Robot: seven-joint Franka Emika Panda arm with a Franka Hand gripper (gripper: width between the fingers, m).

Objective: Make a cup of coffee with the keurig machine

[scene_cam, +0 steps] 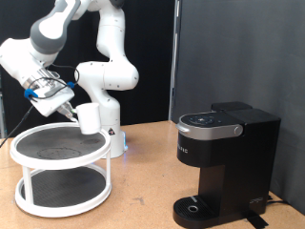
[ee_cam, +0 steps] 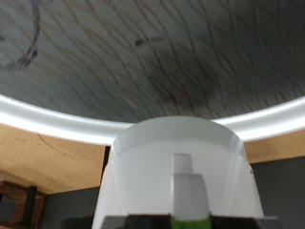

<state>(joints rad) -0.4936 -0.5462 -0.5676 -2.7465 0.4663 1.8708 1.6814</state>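
The white cup [scene_cam: 89, 117] hangs in my gripper [scene_cam: 77, 114], just above the far right edge of a round two-tier white stand [scene_cam: 61, 167] at the exterior view's left. In the wrist view the cup [ee_cam: 143, 167] fills the lower middle, outer side toward the camera, with the fingers outside its wall; the gripper is shut on the handle. Beyond it lie the stand's dark top [ee_cam: 143, 57] and white rim [ee_cam: 57, 119]. The black keurig machine [scene_cam: 224, 148] stands at the exterior view's right, lid closed, with nothing on its round drip base [scene_cam: 195, 205].
The wooden table [scene_cam: 143, 196] runs between the stand and the machine. The robot's white base [scene_cam: 110, 86] stands behind the stand. A black curtain [scene_cam: 219, 48] closes the back. A small dark thing [ee_cam: 19, 205] lies on the table in the wrist view.
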